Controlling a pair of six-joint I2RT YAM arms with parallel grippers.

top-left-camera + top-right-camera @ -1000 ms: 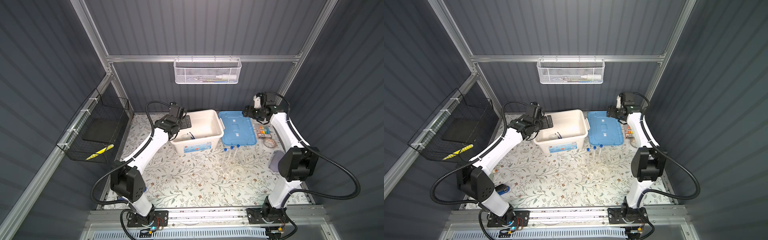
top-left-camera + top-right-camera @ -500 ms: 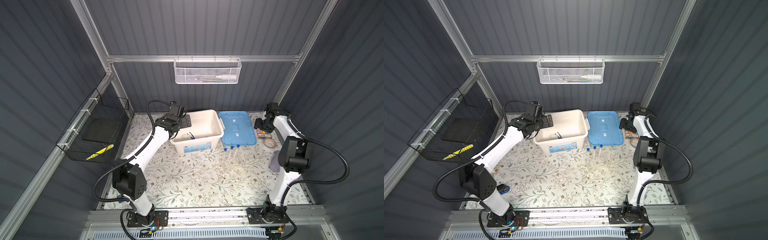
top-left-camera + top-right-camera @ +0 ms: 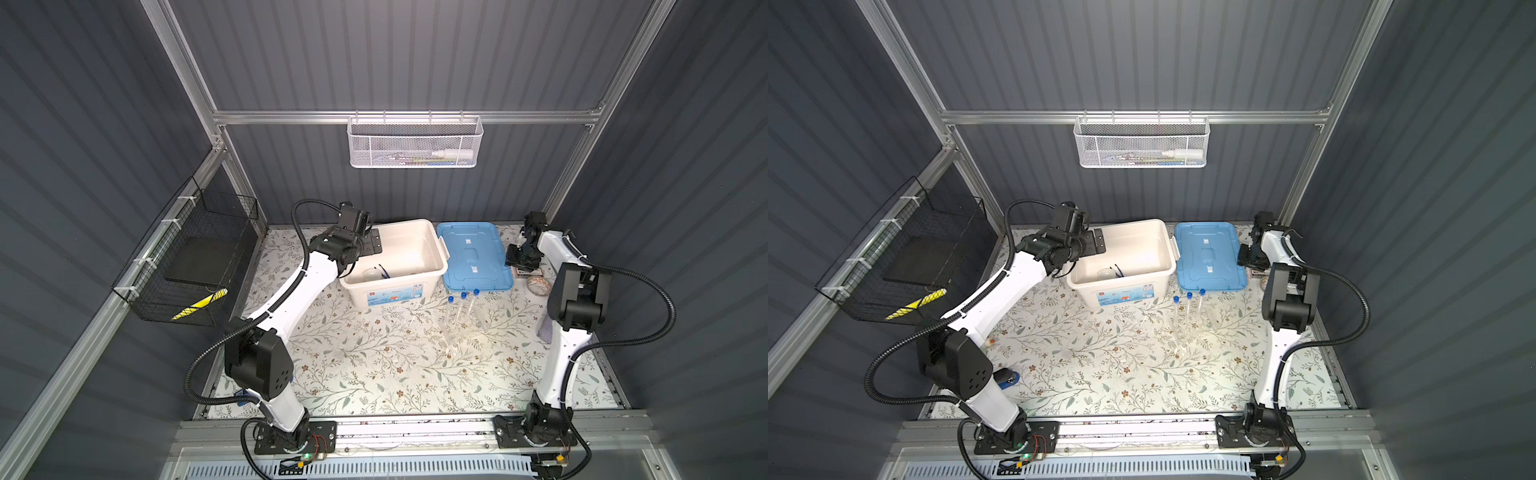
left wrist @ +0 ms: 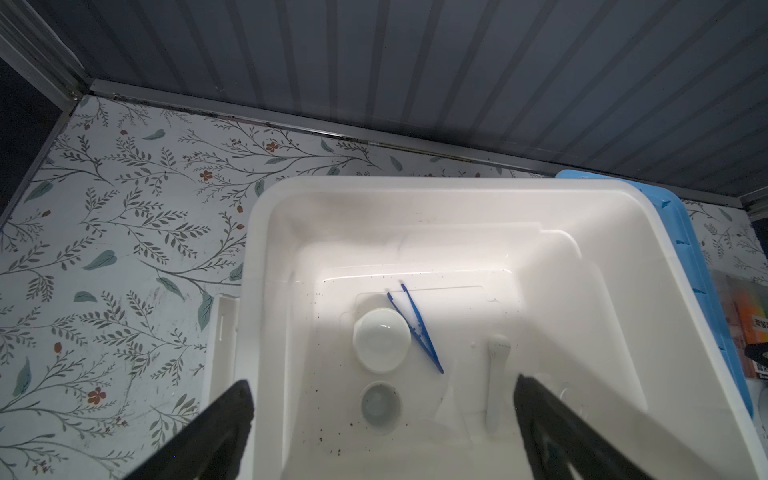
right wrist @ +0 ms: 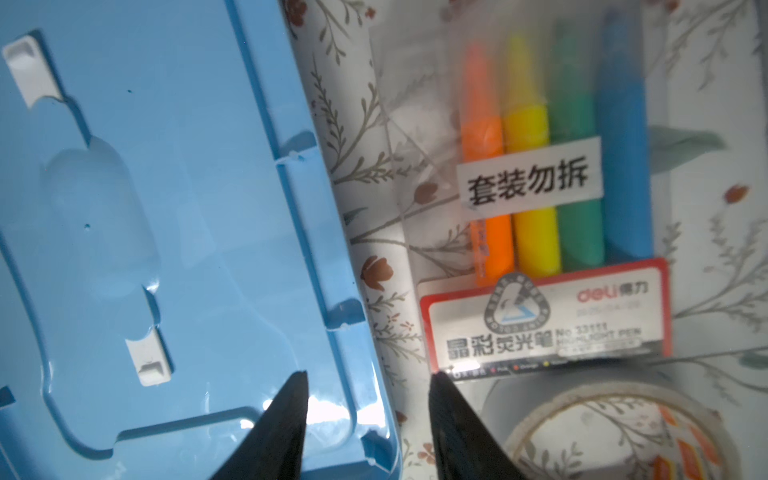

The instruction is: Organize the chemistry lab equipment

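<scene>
L fingers (image 4: 224, 428) spread over white bin (image 4: 257, 291) w/ tweezers (image 4: 417, 332); R fingers (image 5: 286, 424) apart, astride blue lid (image 5: 166, 208) rim.

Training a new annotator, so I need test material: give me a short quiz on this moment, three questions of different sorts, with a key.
1. True or false: the blue lid lies beside the white bin, not on it.
2. Which is inside the bin? A tweezers B markers C tape
3. How many blue-capped tubes stand outside the bin?
Key: 1 true; 2 A; 3 three.
</scene>
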